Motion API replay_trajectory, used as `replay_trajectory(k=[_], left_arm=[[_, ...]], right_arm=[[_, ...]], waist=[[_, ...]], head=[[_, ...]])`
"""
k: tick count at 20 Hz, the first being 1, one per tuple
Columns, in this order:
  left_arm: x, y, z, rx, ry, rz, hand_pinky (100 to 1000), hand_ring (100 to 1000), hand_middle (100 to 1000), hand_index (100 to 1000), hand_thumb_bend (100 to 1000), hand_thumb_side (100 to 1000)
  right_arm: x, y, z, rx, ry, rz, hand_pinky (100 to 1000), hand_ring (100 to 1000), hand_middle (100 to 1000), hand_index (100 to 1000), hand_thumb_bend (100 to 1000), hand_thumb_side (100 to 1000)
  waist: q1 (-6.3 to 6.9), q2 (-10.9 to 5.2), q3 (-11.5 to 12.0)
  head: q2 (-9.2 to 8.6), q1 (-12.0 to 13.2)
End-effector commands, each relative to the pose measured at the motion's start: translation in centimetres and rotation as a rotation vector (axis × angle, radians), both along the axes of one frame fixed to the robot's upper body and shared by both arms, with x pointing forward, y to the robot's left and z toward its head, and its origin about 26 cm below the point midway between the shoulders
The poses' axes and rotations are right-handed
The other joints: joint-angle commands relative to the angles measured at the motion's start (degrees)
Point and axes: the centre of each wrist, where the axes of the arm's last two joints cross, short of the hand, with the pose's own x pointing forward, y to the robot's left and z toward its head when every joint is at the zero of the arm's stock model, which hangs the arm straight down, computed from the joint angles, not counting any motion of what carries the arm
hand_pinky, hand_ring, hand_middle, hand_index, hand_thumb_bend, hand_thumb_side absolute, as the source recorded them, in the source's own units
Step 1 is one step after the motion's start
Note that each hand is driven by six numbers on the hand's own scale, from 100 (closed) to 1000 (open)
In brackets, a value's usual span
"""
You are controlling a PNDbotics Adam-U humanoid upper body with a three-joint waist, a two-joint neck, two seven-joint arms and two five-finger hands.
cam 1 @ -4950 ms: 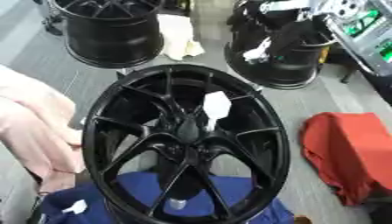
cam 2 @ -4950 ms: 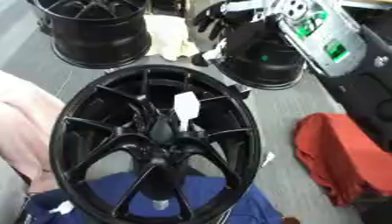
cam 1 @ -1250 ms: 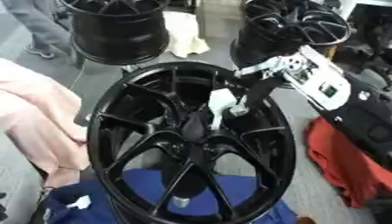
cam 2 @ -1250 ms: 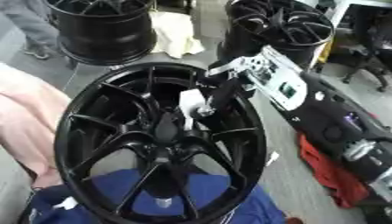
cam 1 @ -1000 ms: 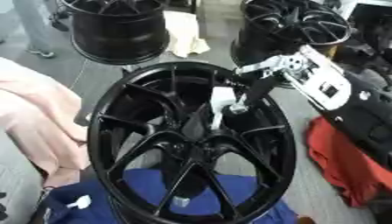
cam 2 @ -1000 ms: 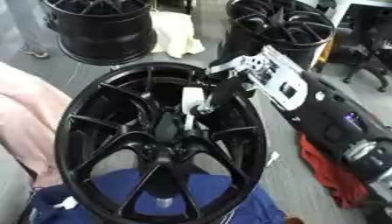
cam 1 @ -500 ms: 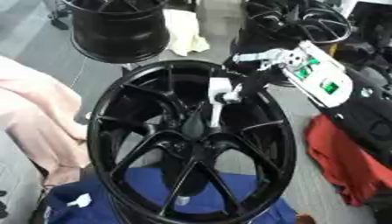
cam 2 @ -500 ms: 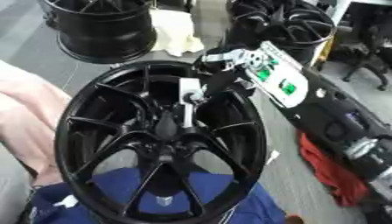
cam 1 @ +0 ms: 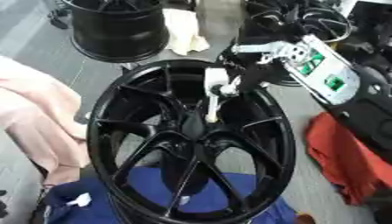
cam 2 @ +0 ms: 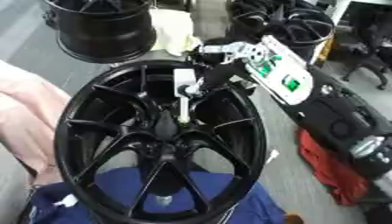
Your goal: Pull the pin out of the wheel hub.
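The big glossy black multi-spoke wheel hub (cam 1: 191, 140) fills my view, lying face up and tilted toward me, its near rim over a blue cloth (cam 1: 161, 192). To the hub's left lies a pale pink fabric (cam 1: 38, 118); to its right, a red cloth (cam 1: 344, 157) on the grey floor. Beyond the hub's far rim stand more black wheels, one of them a deep black barrel rim (cam 1: 119, 28) at far left.

My right arm, with a white panel carrying green patches (cam 1: 318, 70), comes in over the hub's far-right rim. My right hand (cam 1: 237, 81) sits just inside that rim, fingers curled in around the top of the white pin (cam 1: 213, 96); I judge it is pinching the pin's wider white head. My left hand shows in neither view.

The pin is a slim white rod with its long axis running from the hand down toward the hub's centre bore, its lower tip near the dark centre, between the spoke roots. I cannot tell whether the tip is seated there or already free. The pull should go along that axis, up and back toward the far rim, away from the centre, without scraping the spokes.
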Motion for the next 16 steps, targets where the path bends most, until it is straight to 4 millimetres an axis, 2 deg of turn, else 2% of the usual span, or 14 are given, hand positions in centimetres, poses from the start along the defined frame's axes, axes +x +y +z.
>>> replay_trajectory(k=[1,3,5,8,12,15,16], left_arm=[[0.1,1.3,1.5,0.068,-0.067,-0.102,742,600,543,791,206,764],[0.0,1.3,1.5,0.068,-0.067,-0.098,742,600,543,791,207,763],[-0.1,1.4,1.4,0.068,-0.067,-0.093,742,600,543,791,206,762],[-0.3,1.5,1.3,0.067,-0.068,-0.085,742,600,543,791,207,761],[-0.6,1.7,1.0,0.066,-0.075,-0.070,741,600,542,790,204,759],[-0.6,1.7,0.9,0.063,-0.082,-0.063,741,599,542,790,204,758],[-0.6,1.7,0.9,0.062,-0.083,-0.062,741,599,542,790,204,758]], right_arm=[[-1.7,-3.7,3.8,0.058,-0.137,-0.083,677,607,422,493,250,281],[-2.7,-6.3,4.6,0.087,-0.215,-0.171,672,601,418,489,248,262],[-3.6,-9.3,4.5,0.128,-0.287,-0.280,669,596,415,486,246,246],[-4.4,-14.0,2.8,0.176,-0.361,-0.483,663,590,414,486,234,239],[-5.0,-19.7,-2.2,0.207,-0.390,-0.773,651,583,417,490,228,236],[-5.9,-23.4,-7.7,0.181,-0.375,-1.007,673,611,476,554,256,232],[-6.3,-24.3,-9.3,0.159,-0.362,-1.069,683,644,546,643,276,247]], waist=[[0.33,-0.92,-0.29],[0.32,-0.89,-0.49],[0.38,-0.79,-0.71],[0.54,-0.56,-1.15],[0.81,-0.30,-1.73],[1.00,-0.08,-2.05],[1.04,-0.03,-2.08]], head=[[-0.02,0.24],[-0.23,0.35],[-0.48,0.47],[-0.82,0.64],[-1.43,0.56],[-1.73,0.27],[-1.82,0.23]])
